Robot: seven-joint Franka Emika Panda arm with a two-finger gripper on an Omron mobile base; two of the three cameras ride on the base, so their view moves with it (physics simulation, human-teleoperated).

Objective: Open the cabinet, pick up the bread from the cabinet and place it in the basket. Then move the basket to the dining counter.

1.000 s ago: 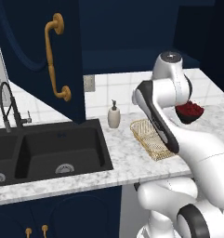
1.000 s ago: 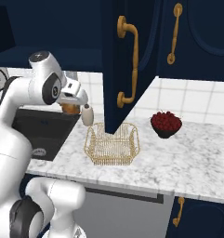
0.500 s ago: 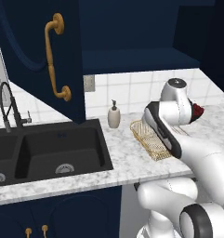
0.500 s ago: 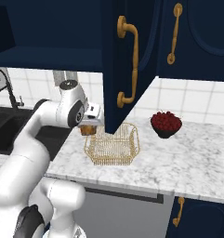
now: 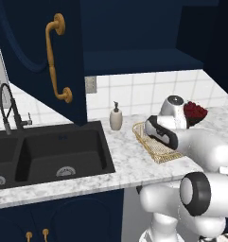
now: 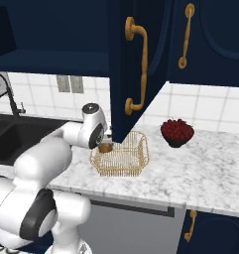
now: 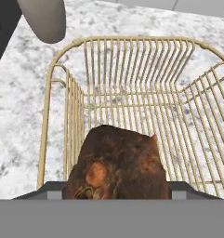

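The pincer (image 6: 107, 147) hangs low over the left end of the basket (image 6: 136, 161), clamped on the bread (image 6: 106, 147). The fingers themselves are mostly hidden behind the dark-brown lump in the hand view, so I judge the grip by how the bread (image 7: 118, 165) sits lodged between the two dark tips at the bottom. The lump is above the basket floor near the basket's (image 7: 57, 121) near wall; whether it touches the wires I cannot tell.

The basket stands on the marbled worktop (image 6: 200, 173), directly below the open cabinet (image 6: 136, 59), whose navy door with its curved brass handle (image 6: 137, 67) swings out over the basket's back edge. The cabinet's dark interior (image 5: 139, 33) is open above the basket (image 5: 153, 149).

To the basket's left, toward the wall, stands a small soap dispenser (image 5: 116, 116), and farther left the black sink (image 5: 49, 153) is sunk into the same worktop, with a dark tap (image 5: 9, 111) behind it. To the basket's right, well apart, sits a black bowl (image 6: 177, 133) heaped with red fruit.
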